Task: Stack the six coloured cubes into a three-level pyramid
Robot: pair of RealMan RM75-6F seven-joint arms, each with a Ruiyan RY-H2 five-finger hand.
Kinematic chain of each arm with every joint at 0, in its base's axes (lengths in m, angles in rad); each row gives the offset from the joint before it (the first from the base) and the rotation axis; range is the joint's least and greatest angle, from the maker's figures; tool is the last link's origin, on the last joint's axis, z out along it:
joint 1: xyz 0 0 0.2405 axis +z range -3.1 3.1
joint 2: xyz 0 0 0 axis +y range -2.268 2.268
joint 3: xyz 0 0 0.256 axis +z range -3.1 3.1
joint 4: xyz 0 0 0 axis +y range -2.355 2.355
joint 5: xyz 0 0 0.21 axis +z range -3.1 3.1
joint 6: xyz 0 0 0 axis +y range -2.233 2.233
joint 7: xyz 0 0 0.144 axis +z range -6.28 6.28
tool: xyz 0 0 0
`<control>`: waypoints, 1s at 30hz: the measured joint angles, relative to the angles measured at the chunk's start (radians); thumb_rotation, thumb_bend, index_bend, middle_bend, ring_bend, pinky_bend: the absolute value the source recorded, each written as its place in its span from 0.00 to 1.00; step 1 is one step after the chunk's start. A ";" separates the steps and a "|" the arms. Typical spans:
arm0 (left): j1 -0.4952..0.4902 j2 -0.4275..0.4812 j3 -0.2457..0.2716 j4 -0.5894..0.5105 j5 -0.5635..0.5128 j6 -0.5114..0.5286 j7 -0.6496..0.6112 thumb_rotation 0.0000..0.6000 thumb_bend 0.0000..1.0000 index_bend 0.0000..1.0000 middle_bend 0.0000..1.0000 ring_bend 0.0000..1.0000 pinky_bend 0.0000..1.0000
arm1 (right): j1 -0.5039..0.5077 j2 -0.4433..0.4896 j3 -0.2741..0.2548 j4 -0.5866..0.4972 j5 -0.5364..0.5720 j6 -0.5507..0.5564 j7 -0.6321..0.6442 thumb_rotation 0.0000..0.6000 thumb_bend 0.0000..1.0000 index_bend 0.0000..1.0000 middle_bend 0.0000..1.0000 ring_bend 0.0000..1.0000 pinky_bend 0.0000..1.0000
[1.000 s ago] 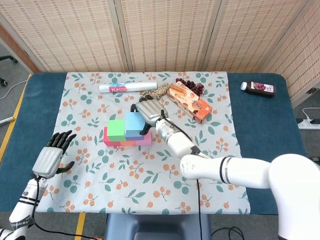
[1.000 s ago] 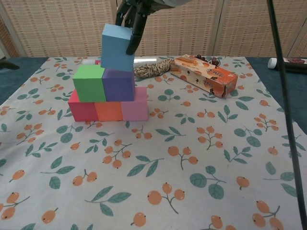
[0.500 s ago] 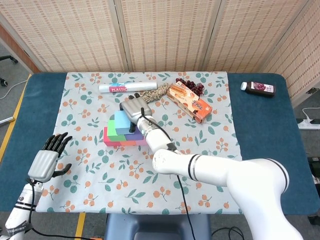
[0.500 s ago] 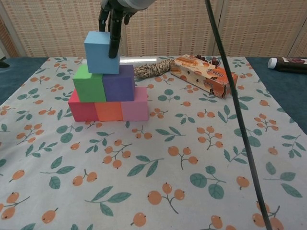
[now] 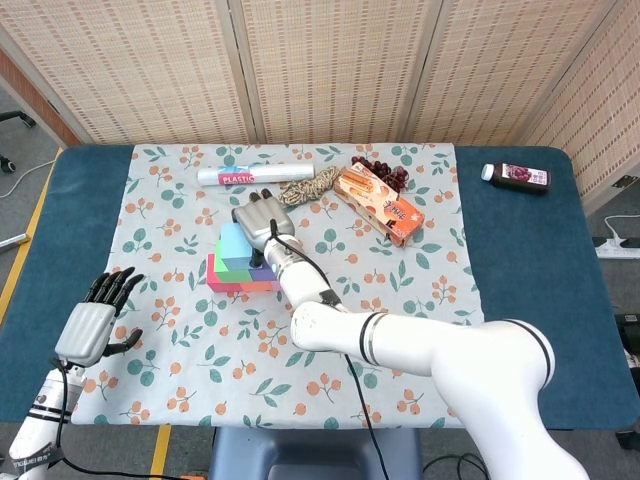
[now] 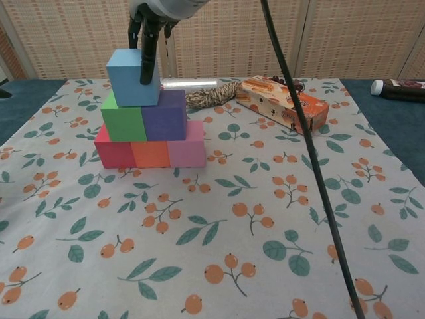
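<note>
While the right hand (image 6: 147, 20) gripped the light-blue cube (image 6: 133, 77) atop the green cube (image 6: 123, 123) and purple cube (image 6: 165, 115), the left hand (image 5: 92, 323) hung at eight o'clock, fingers spread and holding nothing.

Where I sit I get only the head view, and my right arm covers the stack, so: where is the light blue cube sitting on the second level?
Observer: In the chest view the light blue cube sits mostly over the green cube. Only its right edge reaches the purple cube, so it is off centre to the left.
Operator: Is the hand off it?
Observer: No. The right hand holds it from above, with one finger lying down its front face.
Operator: Is the base row intact?
Observer: Yes. The red cube, orange cube and pink cube sit side by side in a line under those two.
</note>
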 measured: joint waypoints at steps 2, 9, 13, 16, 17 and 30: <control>0.001 0.000 0.000 0.001 0.000 0.000 -0.002 1.00 0.30 0.06 0.00 0.00 0.02 | 0.003 -0.005 0.004 0.006 0.005 0.004 -0.008 1.00 0.08 0.29 0.33 0.05 0.00; 0.003 0.001 0.001 0.006 0.004 -0.003 -0.016 1.00 0.30 0.06 0.00 0.00 0.02 | 0.008 -0.016 0.016 0.017 0.025 0.012 -0.035 1.00 0.08 0.29 0.33 0.05 0.00; 0.004 0.002 0.001 0.007 0.006 -0.007 -0.019 1.00 0.30 0.06 0.00 0.00 0.02 | 0.006 -0.015 0.023 0.011 0.032 0.018 -0.048 1.00 0.08 0.28 0.33 0.05 0.00; 0.004 0.003 0.001 0.006 0.007 -0.007 -0.020 1.00 0.30 0.06 0.00 0.00 0.02 | 0.002 -0.012 0.030 0.005 0.034 0.025 -0.054 1.00 0.08 0.28 0.33 0.05 0.00; 0.004 0.003 0.001 0.006 0.008 -0.007 -0.020 1.00 0.30 0.06 0.00 0.00 0.02 | 0.000 -0.011 0.031 0.004 0.035 0.027 -0.057 1.00 0.08 0.28 0.33 0.05 0.00; 0.002 0.004 -0.001 0.004 0.007 -0.018 -0.021 1.00 0.30 0.06 0.00 0.00 0.02 | -0.021 -0.014 0.054 0.003 0.037 0.020 -0.070 1.00 0.08 0.27 0.33 0.05 0.00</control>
